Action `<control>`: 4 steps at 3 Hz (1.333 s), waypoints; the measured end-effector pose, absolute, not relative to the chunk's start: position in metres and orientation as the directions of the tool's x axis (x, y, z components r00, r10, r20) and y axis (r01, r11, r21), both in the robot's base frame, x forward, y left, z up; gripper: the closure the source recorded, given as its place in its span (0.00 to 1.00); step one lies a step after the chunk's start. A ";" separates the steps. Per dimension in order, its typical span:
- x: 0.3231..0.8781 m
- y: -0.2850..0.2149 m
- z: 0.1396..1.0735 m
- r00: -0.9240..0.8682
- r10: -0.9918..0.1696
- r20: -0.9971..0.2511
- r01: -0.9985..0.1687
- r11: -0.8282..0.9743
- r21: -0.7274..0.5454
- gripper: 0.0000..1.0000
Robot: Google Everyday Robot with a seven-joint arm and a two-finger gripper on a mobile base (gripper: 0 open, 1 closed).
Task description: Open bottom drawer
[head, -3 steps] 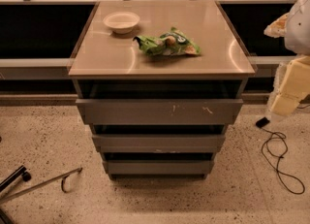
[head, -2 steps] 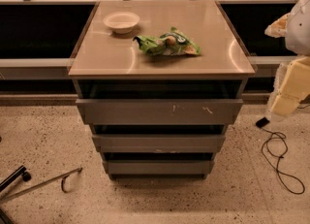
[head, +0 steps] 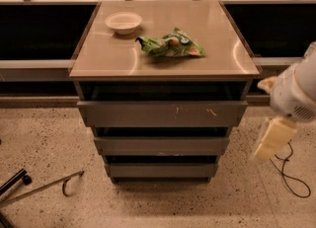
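The grey cabinet has three handleless drawer fronts stacked under its tan top (head: 163, 49). The bottom drawer (head: 160, 170) is the lowest and narrowest front, plain grey, just above the floor, with a dark gap above it. Above it are the middle front (head: 160, 145) and the wide scratched top front (head: 163, 113). My gripper (head: 273, 139), a cream piece hanging below the white arm (head: 296, 94), is to the right of the cabinet at about the middle drawer's height. It is apart from all the drawers.
A white bowl (head: 123, 22) and a green snack bag (head: 170, 45) lie on the cabinet top. A black cable (head: 291, 172) loops on the speckled floor at the right. A metal rod with a hook (head: 44, 187) lies on the floor at the left. Dark counters flank the cabinet.
My arm and gripper have moved down and a little left, closer to the cabinet's right side. The drawers, bowl and bag have not moved.
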State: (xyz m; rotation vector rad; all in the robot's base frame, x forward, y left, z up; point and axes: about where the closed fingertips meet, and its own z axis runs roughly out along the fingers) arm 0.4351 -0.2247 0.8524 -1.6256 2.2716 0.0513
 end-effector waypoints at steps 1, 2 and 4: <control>0.434 -0.222 0.748 -0.338 -0.876 -0.343 -0.921 0.384 -0.074 0.00; 0.439 -0.217 0.687 -0.366 -0.842 -0.396 -0.917 0.399 -0.001 0.00; 0.432 -0.214 0.649 -0.357 -0.830 -0.429 -0.920 0.391 0.010 0.00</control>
